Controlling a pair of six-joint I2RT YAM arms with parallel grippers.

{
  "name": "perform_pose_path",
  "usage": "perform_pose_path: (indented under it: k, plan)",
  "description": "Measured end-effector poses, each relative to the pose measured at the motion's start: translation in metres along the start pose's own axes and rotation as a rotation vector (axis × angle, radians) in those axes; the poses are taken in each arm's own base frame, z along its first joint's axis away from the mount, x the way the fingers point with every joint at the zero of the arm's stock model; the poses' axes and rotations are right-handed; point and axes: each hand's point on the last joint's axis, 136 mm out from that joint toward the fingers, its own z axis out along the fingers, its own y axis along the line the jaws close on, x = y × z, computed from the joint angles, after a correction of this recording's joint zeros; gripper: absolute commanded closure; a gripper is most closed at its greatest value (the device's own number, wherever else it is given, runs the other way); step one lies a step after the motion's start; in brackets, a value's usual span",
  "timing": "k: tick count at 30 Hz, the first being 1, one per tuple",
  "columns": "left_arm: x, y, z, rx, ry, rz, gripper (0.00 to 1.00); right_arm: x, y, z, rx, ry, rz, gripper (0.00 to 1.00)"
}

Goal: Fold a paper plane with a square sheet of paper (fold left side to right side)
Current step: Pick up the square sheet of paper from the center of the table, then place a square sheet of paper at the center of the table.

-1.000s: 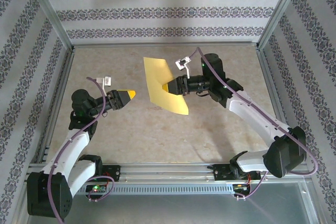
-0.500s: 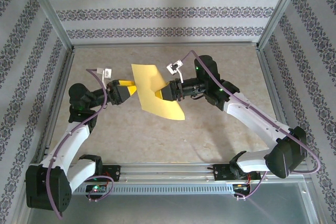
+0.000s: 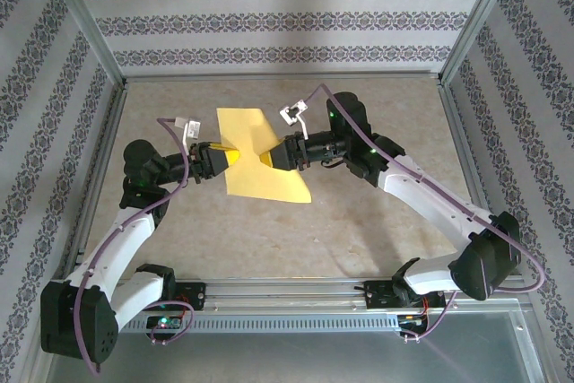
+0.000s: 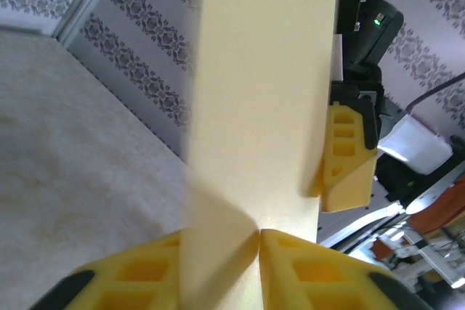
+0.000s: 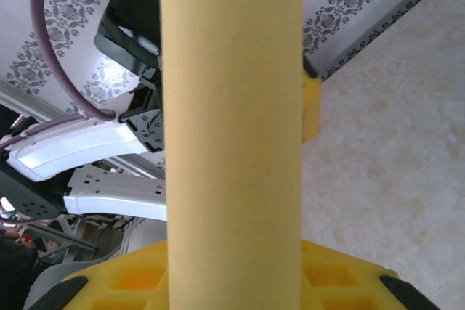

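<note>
The arms have closed in over the last second: the right hand [image 3: 271, 157] has swung the sheet [image 3: 256, 145] leftward and a little nearer the bases. The left hand [image 3: 226, 157], just apart from it a second ago, has hardly moved, and its yellow tip now meets the sheet's left edge. Around them the bench [image 3: 359, 221] shows wide bare stretches in front of the sheet, to its right and behind it, bounded by a metal frame [image 3: 278, 78] and patterned walls [image 3: 278, 20]. Held off the bench between the two hands, the sheet hangs tilted, one corner pointing toward the near right and its far edge toward the back wall. From the left wrist the sheet [image 4: 261, 92] rises as a tall yellow band between that hand's fingers [image 4: 327, 274], which are closing on the paper. The right hand's finger [image 4: 349, 157] shows just beside the band's right edge. From the right wrist the sheet [image 5: 232, 107] again runs up the middle, with yellow fingers [image 5: 116, 281] on either side at the bottom, and the right hand is grasping it. Small white tags [image 3: 186, 123] sit by each wrist, too small to read.
</note>
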Motion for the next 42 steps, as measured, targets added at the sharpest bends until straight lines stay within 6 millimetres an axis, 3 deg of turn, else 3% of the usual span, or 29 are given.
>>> perform_pose_path:
  k: [2,10,18,23,29,36,42]
  plan:
    - [0.001,0.001,0.0,-0.008,0.002,0.0,0.99,0.0,-0.004,0.0,0.02,-0.004,0.001,0.61]
    - [0.011,0.025,-0.002,-0.12,0.019,-0.062,1.0,-0.002,-0.046,-0.015,0.215,-0.041,0.031,0.35]
    - [0.04,0.079,-0.007,-0.299,0.065,-0.24,1.0,-0.007,-0.121,-0.077,0.6,-0.164,0.146,0.1]
    - [0.07,0.118,-0.008,-0.407,0.122,-0.372,1.0,0.008,-0.154,-0.106,0.81,-0.171,0.213,0.07]
    - [0.119,0.156,-0.015,-0.556,0.24,-0.495,1.0,0.019,-0.171,-0.123,0.942,-0.162,0.235,0.07]
    - [0.154,0.176,-0.021,-0.683,0.334,-0.527,1.0,0.043,-0.187,-0.12,0.965,-0.114,0.287,0.1]
    - [0.161,0.188,-0.027,-0.759,0.361,-0.528,1.0,0.06,-0.198,-0.109,0.928,-0.073,0.356,0.12]
